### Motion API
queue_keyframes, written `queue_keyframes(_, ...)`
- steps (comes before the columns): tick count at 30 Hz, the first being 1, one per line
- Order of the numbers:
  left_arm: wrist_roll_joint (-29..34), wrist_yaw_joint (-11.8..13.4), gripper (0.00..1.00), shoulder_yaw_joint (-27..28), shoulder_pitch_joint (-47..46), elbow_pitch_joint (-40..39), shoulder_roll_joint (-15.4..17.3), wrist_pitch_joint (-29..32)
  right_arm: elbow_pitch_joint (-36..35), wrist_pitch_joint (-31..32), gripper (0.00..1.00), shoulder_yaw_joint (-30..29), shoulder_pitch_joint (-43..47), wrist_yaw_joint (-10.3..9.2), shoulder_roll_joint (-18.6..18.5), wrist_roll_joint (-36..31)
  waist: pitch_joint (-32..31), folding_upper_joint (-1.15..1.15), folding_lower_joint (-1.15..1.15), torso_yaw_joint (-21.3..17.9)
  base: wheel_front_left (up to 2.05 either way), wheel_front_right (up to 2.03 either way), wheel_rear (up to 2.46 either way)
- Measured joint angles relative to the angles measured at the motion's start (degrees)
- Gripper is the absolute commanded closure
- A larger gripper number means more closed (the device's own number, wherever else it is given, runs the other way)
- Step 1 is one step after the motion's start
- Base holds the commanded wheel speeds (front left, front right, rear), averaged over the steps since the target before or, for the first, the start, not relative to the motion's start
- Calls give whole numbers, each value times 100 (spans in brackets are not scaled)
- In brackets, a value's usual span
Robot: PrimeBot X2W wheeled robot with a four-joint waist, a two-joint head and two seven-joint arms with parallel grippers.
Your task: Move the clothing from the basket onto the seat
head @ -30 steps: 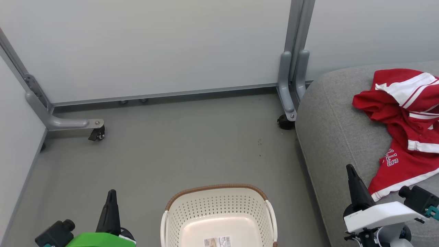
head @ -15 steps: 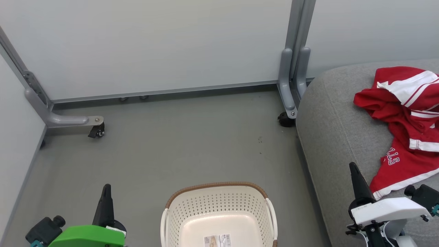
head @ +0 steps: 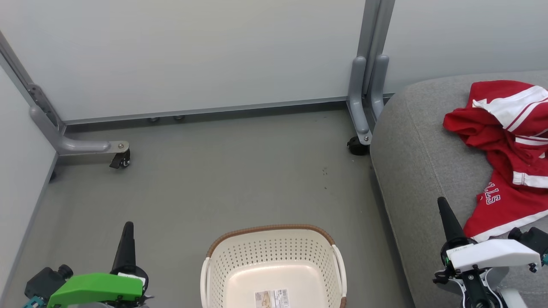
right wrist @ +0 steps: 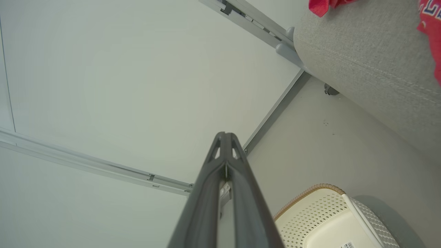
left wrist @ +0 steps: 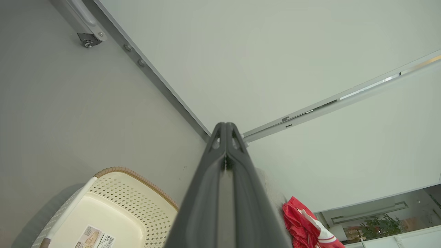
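The red clothing (head: 509, 149) with white stripes and "LLS" lettering lies crumpled on the grey seat (head: 411, 141) at the right. The cream basket (head: 272, 265) with a brown rim stands on the floor at the bottom centre, holding just a label sticker (head: 271, 298). My left gripper (head: 127, 226) is shut, low at the left of the basket. My right gripper (head: 441, 203) is shut over the seat's front edge, just left of the clothing. The left wrist view shows the basket (left wrist: 103, 210), the clothing (left wrist: 303, 227) and the shut gripper (left wrist: 225, 125). The right wrist view shows the seat (right wrist: 365, 72) and the basket (right wrist: 327, 220).
Pale partition panels (head: 192, 55) close off the back and left. Their grey feet with castors (head: 122, 159) (head: 357, 145) stand on the grey floor (head: 222, 171), one right beside the seat's corner.
Both grippers sit slightly higher in the head view, the left one also drifting left. The whole picture has shifted slightly, so the camera moved. Clothing and basket lie as before.
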Motion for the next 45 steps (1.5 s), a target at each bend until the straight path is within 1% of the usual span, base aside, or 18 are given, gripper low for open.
queue_keyframes(22,-1184,-100,100,208,-230,113,2,316,136,309,100,-203,-185,-1,87,1148,101,0,0,18,0,0,0)
queue_keyframes(45,-2167,-181,100,403,-454,202,-2,594,248,588,100,-392,-388,-1,138,2121,205,0,0,36,0,0,0)
